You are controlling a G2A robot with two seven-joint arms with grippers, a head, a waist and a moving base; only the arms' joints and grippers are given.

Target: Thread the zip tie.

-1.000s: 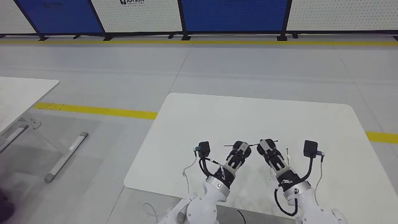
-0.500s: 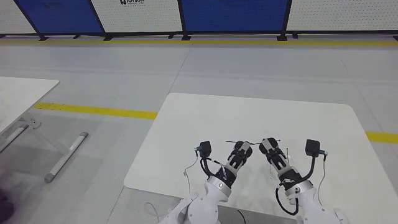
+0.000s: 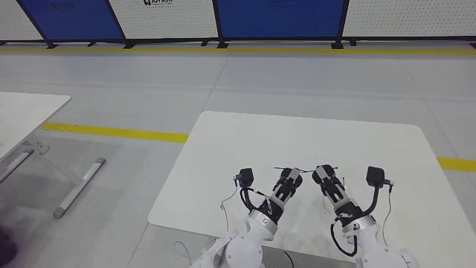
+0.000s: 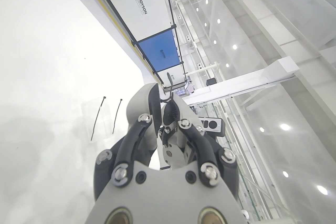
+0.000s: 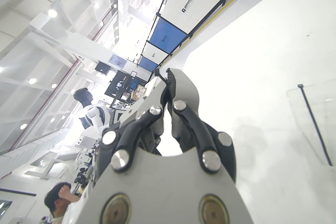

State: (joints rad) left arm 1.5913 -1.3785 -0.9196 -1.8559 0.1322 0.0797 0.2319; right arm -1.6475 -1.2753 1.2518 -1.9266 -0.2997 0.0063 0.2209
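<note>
While both arms hover close together over the near edge of the table (image 3: 297, 134), left gripper (image 4: 164, 97) is slightly open at a black zip tie (image 4: 169, 81), tip sticking out. Right gripper (image 5: 165, 86) is clamped on a tie end. Spare ties (image 4: 97, 118) lie on a clear tray (image 4: 86, 109).

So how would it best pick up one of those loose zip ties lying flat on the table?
Probably grip a loose zip tie near the middle of its strap, coming straight down from above with the jaws set across it. It lies flat, long and thin, with only a small head at one end, so a sideways approach finds little to hold.
</note>
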